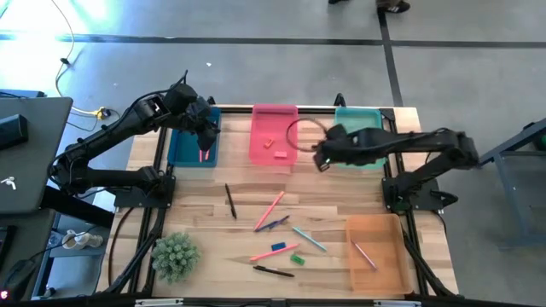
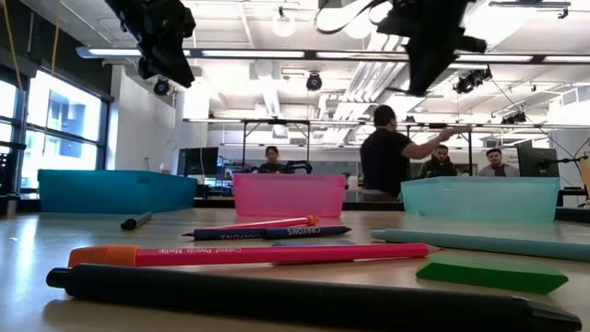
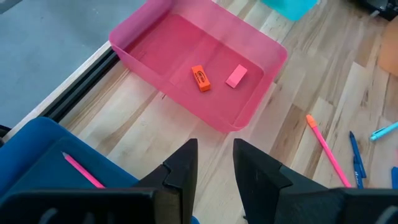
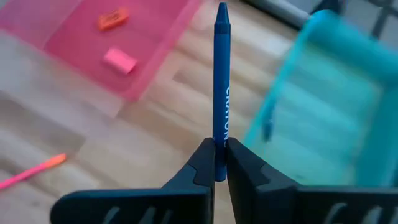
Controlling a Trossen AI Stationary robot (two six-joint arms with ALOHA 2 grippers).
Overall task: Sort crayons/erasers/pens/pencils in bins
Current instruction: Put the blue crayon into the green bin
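Left claw (image 3: 211, 163) hangs slightly parted at the far left; right claw (image 4: 217, 163) is clamped mid-table.

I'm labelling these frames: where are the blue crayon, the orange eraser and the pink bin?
blue crayon (image 4: 221, 93), right wrist view, mid-shaft.
orange eraser (image 3: 200, 78), left wrist view, top face.
pink bin (image 3: 249, 113), left wrist view, side wall.

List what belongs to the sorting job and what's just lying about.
Job: blue bin, pink bin, teal bin, orange bin; orange eraser and pink eraser in the pink bin; blue crayon in the right gripper; black pen, pink stick, loose.
Lying about: potted plant.
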